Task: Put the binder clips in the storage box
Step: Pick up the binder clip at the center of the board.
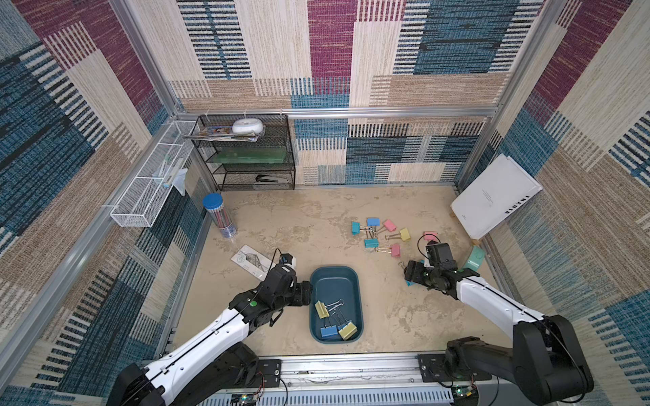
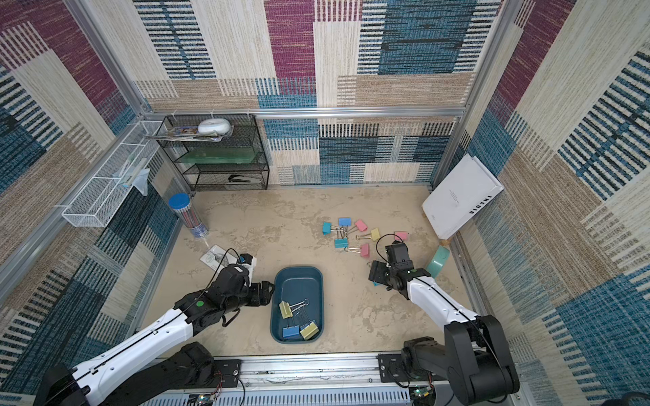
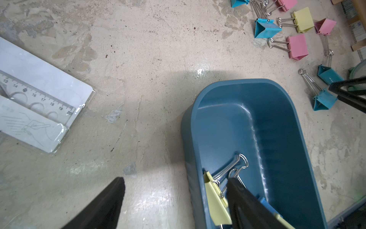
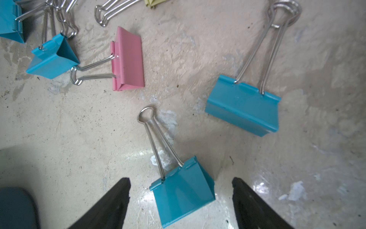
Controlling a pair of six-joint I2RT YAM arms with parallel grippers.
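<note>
Found the left gripper [image 3: 175, 183] with its jaws spread wide and clamped on nothing. Straddled the left long wall of the dark teal-blue, shallow, round-cornered plastic storage box [image 1: 334, 286], with one finger over the box's inside and one over the mottled beige tabletop [image 1: 281, 225]. Counted four clips in the box's near half in both top views: a pale yellow binder clip [image 1: 320, 309], a pastel blue binder clip [image 1: 329, 332] and a second of each, with silver wire handles crossed. Found the right gripper [image 4: 181, 182] likewise spread and empty, low over a teal binder clip [image 4: 183, 200] lying flat on the tabletop between its fingers, clear of both. Noted another teal binder clip [image 4: 243, 107] just beyond, and a pink binder clip [image 4: 128, 59] nearby. Saw a loose cluster of teal, blue, pink and yellow binder clips [image 1: 370, 243] farther back on the right, well apart from the box.
</note>
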